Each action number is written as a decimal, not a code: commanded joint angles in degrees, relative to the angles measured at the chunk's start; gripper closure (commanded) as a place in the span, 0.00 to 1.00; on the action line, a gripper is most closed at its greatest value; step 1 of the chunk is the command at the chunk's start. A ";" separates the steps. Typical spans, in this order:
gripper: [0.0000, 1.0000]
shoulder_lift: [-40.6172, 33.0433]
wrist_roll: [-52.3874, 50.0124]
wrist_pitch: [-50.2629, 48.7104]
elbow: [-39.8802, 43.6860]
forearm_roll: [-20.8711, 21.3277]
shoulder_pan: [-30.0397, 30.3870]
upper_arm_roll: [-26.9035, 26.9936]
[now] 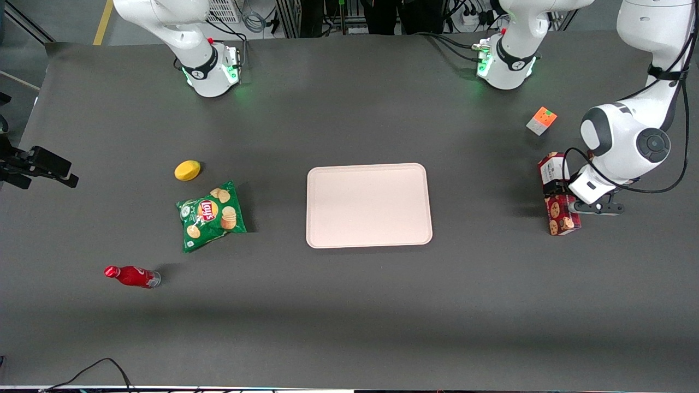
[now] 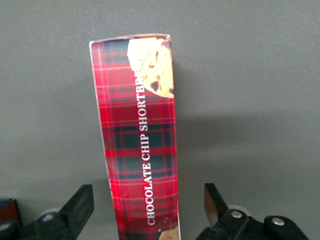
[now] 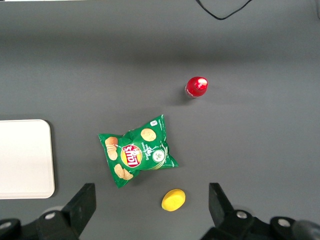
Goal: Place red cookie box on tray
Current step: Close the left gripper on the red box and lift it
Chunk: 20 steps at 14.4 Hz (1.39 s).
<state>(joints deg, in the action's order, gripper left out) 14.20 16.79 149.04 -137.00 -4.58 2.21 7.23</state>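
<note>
Dark-red tartan cardboard catches the eye first: the red cookie box (image 1: 558, 197) stands on one long narrow side on the grey table (image 1: 349, 305), well toward the working arm's end, with its white label end pointing away from the front camera and its cookie-picture end pointing nearer. From the wrist camera its narrow side (image 2: 140, 140) shows plainly, plaid with "CHOCOLATE CHIP SHORTBREAD" lettering (the last letters run under a cookie picture) along its length.

The gripper (image 2: 148, 210) sits low over the box, roughly at its middle. Its two black fingers (image 2: 80, 205) stand wide apart, one on each side of the box, and a strip of bare table shows between each finger and the cardboard, so it has hold of nothing.

Well apart from the box, near the middle of the table, rests the tray (image 1: 369, 240), pale pinkish-beige with rounded corners and a low rim. A small colourful cube (image 1: 541, 120) sits farther from the front camera than the box, near the working arm's base.

Toward the parked arm's end of the table are a green chip bag (image 1: 211, 216), a yellow lemon-like fruit (image 1: 187, 170) just farther from the camera than the bag, and a red bottle (image 1: 131, 276) standing upright nearer the camera
</note>
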 commanded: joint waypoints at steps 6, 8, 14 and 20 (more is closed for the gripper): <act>0.87 -2.78 1.14 2.30 -2.75 -6.40 -0.54 -0.11; 0.89 -4.09 0.53 1.69 -1.88 -6.40 -0.81 -0.46; 0.89 -8.75 -1.92 -31.46 20.49 -3.17 -0.81 -0.29; 0.88 -9.72 -10.90 -56.14 40.05 3.00 -1.16 -3.28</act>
<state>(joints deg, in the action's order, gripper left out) 3.08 8.69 98.38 -102.50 -2.92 1.55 4.44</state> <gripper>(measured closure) 0.749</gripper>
